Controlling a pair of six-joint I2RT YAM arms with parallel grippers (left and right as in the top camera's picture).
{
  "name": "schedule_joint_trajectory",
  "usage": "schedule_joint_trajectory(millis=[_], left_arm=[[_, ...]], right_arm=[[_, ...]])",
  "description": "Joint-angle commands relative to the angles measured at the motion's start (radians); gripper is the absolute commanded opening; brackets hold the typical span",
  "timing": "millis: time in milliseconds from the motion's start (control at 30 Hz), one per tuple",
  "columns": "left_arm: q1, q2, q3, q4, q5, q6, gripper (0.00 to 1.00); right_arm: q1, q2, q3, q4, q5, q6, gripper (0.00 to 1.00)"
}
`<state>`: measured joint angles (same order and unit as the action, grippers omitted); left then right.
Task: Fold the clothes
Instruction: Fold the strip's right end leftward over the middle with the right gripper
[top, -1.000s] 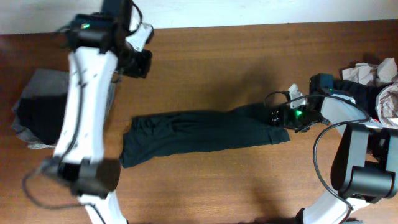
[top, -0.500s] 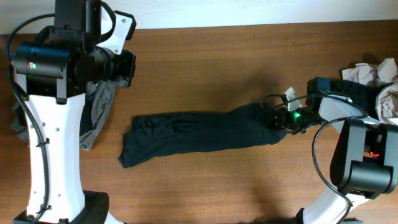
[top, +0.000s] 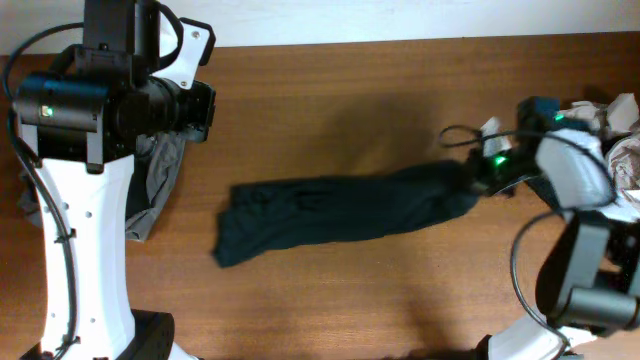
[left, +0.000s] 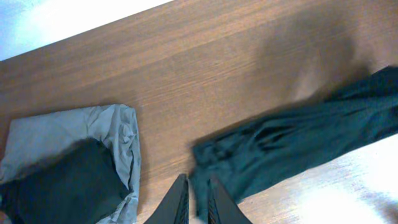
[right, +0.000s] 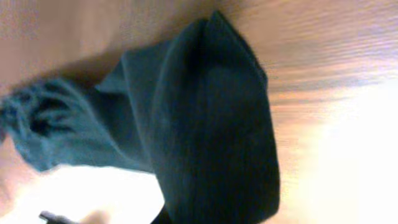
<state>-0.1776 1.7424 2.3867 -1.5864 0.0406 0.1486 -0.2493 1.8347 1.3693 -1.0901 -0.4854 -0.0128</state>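
Looks like a robotics lab, not a home — a left arm (top: 85, 230) and right arm (top: 585, 260), white and black with loose cables, stand at a wooden surface (top: 330, 90) by a pale wall (top: 400, 20), clothes (top: 162, 180) heaped at the ends, a dark garment (top: 340, 210) between.

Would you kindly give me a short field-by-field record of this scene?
shirt: dark, bunched into a long strip across the table
right gripper: jaws shut on the shirt's right end
left gripper: jaws nearly closed, empty, off the cloth
left pile: grey and black cloth by the left edge
right pile: crumpled clothes at the right edge
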Motion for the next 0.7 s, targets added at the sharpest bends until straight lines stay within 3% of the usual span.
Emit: schedule_joint_trajectory(millis=[0,267,667], left_arm=[[-0.003,-0.026,0.008,-0.002,-0.011,-0.005,0.11],[-0.003,-0.026,0.008,-0.001,-0.011,-0.005,0.11],[-0.003,-0.033,0.008,0.002,-0.048,-0.005,0.12]], right_arm=[[-0.054,-0.058,0.111,-0.076,0.187,0.038,0.04],[-0.014,-0.089,0.264,-0.201,0.206,0.040,0.04],[0.486,-0.084,0.268,-0.130,0.187,0.110,0.04]])
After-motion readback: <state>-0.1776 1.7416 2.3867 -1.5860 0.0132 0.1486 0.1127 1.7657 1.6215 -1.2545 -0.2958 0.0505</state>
